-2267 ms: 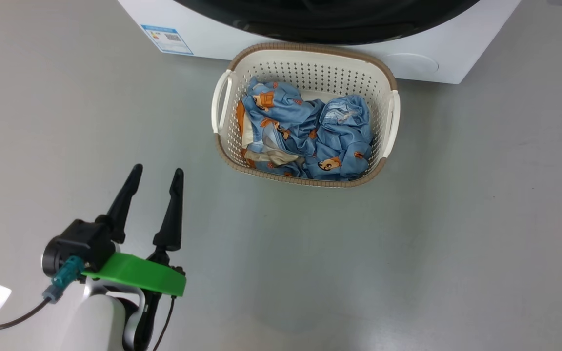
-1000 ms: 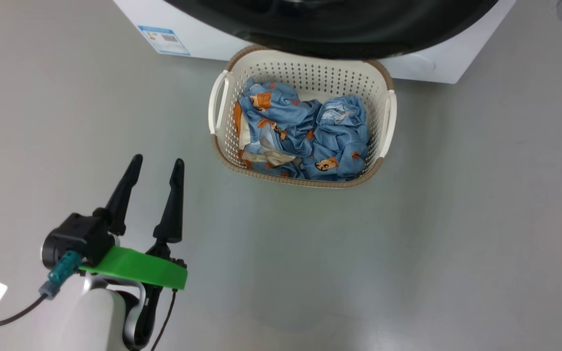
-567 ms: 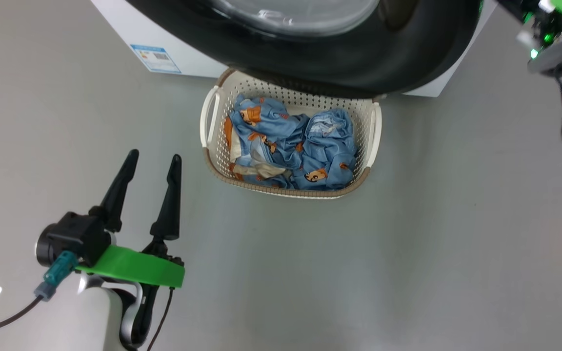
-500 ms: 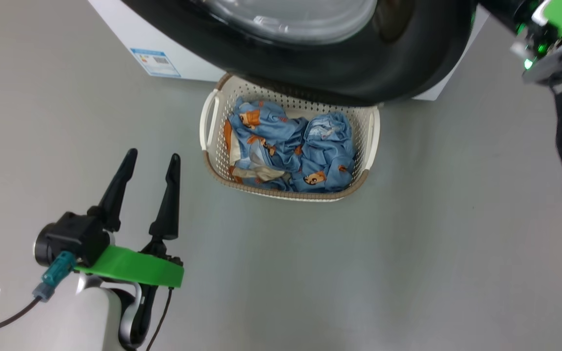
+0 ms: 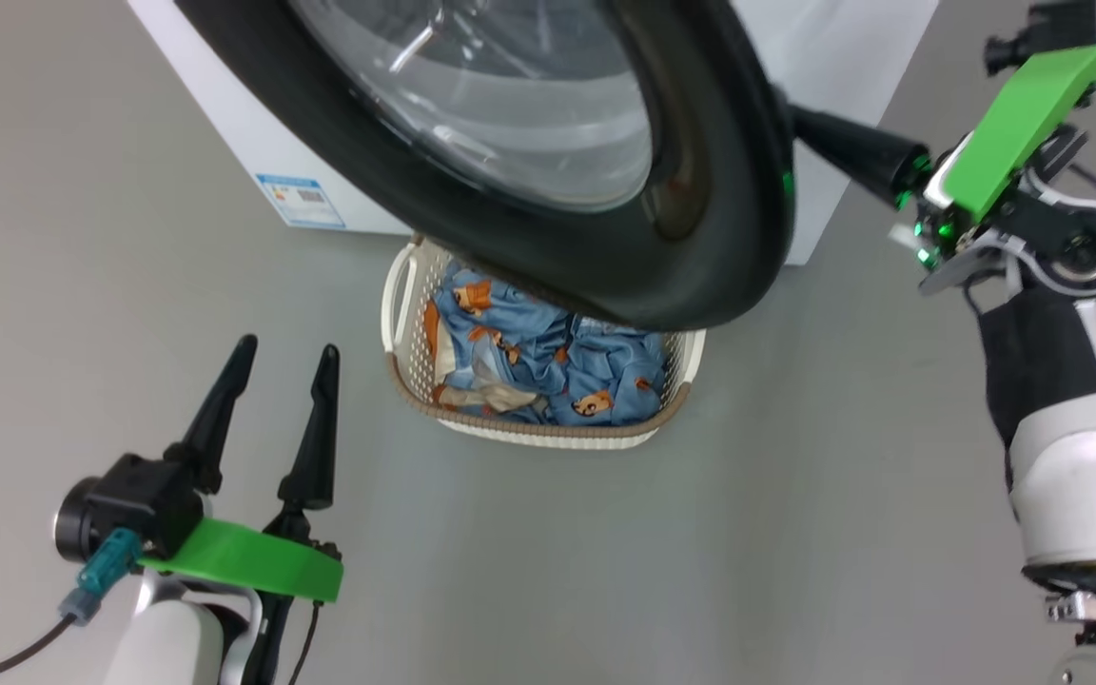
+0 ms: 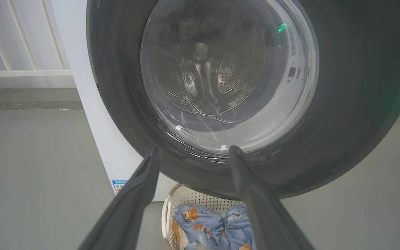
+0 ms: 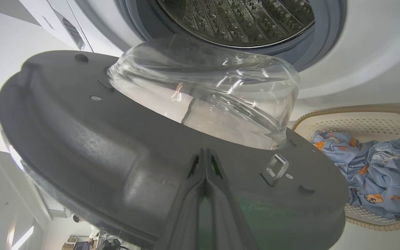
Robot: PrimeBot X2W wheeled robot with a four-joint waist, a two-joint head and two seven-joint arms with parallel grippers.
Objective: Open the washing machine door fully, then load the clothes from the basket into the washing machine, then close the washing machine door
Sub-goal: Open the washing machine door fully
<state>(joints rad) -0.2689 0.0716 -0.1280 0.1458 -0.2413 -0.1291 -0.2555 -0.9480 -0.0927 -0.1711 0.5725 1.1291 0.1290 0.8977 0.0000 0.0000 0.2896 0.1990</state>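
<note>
On the grey floor (image 5: 795, 476) ahead stands the white washer (image 5: 852, 48), its steel drum (image 7: 241, 17) uncovered. Its door (image 5: 700, 238) stands partway open, and in the head view its black ring and glass bowl hang over the far half of the basket (image 5: 529, 430). That basket sits on the floor just before the washer, with the blue printed clothes (image 5: 548, 371) bunched inside. The right gripper (image 7: 204, 156) has its jaws pressed together on nothing, tips against the door's inner face beside the metal latch loop (image 7: 274, 168). The left gripper (image 5: 286, 345) hangs over the floor left of the basket, apart from it, jaws spread wide and empty.
</note>
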